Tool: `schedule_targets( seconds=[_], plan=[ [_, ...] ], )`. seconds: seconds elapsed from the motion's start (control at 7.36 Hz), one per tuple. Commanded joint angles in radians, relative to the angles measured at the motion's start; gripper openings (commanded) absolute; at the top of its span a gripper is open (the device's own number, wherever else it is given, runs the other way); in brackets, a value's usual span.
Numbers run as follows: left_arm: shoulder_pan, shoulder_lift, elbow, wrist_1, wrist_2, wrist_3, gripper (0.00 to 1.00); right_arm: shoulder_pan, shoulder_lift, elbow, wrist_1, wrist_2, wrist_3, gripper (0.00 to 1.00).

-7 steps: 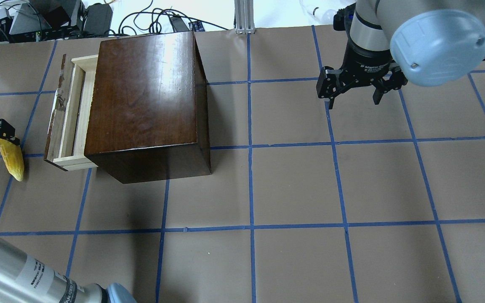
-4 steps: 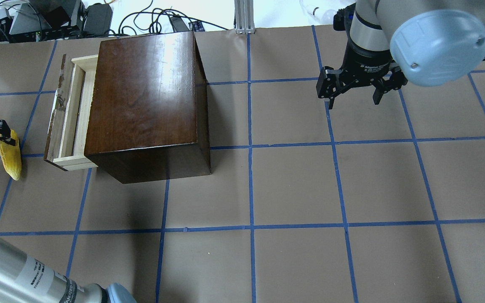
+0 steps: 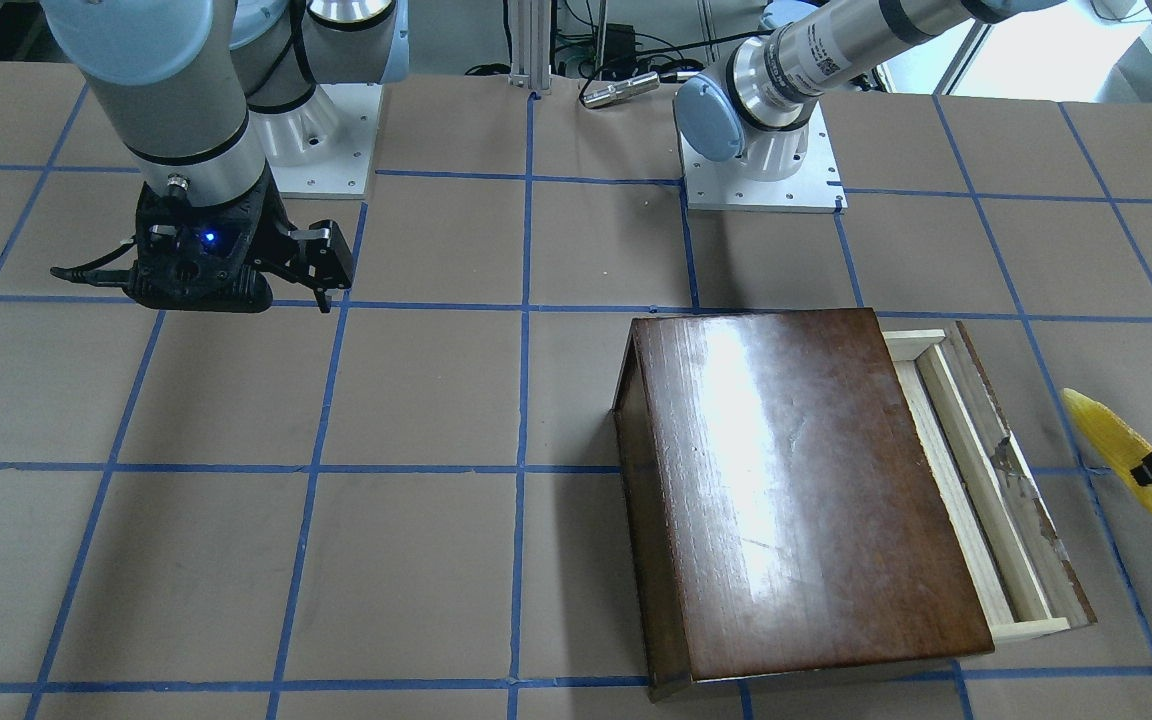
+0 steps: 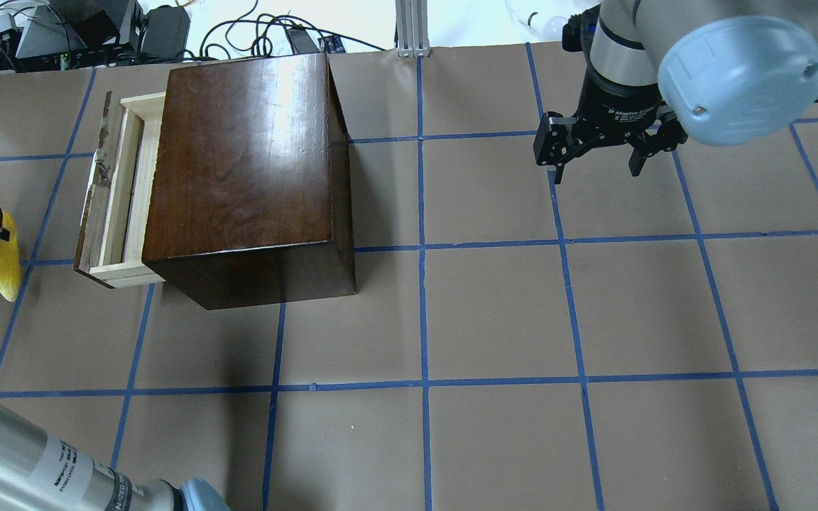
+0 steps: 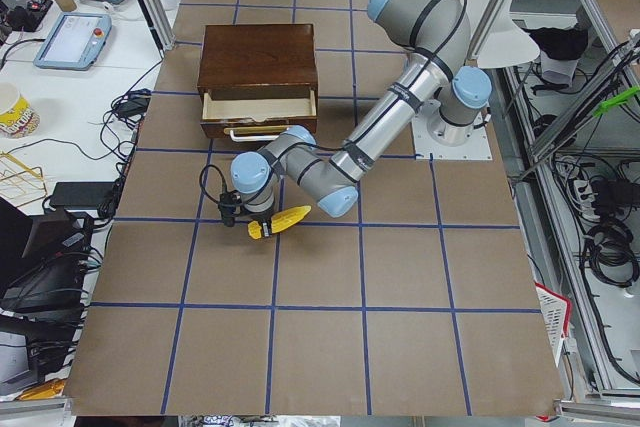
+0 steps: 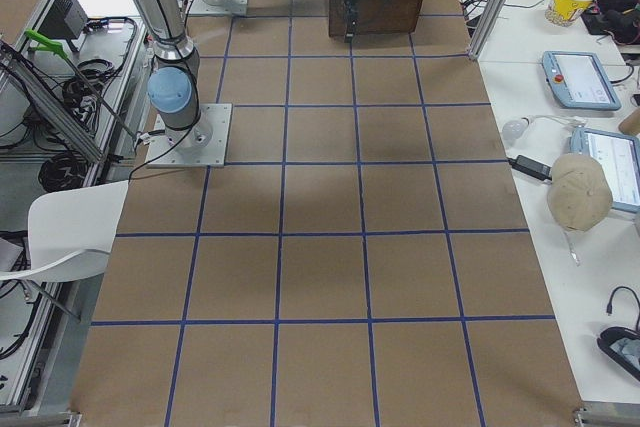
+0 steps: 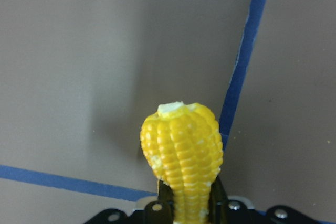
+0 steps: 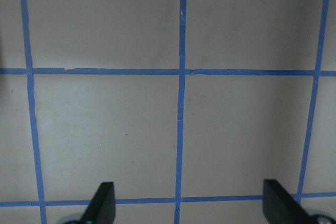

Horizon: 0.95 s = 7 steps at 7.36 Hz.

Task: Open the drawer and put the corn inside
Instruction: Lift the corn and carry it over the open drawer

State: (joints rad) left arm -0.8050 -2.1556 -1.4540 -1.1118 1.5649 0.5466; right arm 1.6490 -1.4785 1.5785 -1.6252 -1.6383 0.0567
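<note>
Clearly the corn point(image 3: 1126, 465) is in the left gripper point(image 7: 191, 205). The two fingers are pinched on the cob, and in the front-facing view the grip sits toward its thicker end, with the tapered tip pointing back toward the robot. It hangs out beyond the drawer point(image 4: 114, 191), well apart from the chipped dark front panel. It looks to be off the table, though we cannot say by how much.

We judge the cob to be a light, stiff toy, probably hollow plastic, so weight is no concern and a modest squeeze should carry it. The rows of kernels give the fingers some bite. The body is round and tapered, though, so a hold near the narrow end could let it slip out or swing. The fat part is the right place to hold it, and that is roughly where the grip sits.

The drawer shows only a narrow strip of pale tray between its front panel and the dark wooden box point(image 4: 246, 156). We expect the cob must lie lengthwise along that strip to go in.

The right gripper point(image 4: 597, 170) hangs with its fingers spread and nothing between them, far from the box.
</note>
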Motion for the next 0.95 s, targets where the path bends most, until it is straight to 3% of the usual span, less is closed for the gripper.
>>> schedule_targets(
  seconds=[0.0,0.41,0.81],
  plan=[
    [-0.032,0.072,0.074,-0.151,0.001,0.015,0.00,0.000,0.000,0.000,0.001,0.000,0.000,1.00],
    [-0.181,0.186,0.161,-0.333,0.029,0.026,0.00,0.000,0.001,0.000,0.001,0.002,0.000,1.00],
    [-0.343,0.244,0.156,-0.359,0.055,0.026,0.00,0.000,0.001,0.000,0.001,0.003,0.000,1.00]
  ],
)
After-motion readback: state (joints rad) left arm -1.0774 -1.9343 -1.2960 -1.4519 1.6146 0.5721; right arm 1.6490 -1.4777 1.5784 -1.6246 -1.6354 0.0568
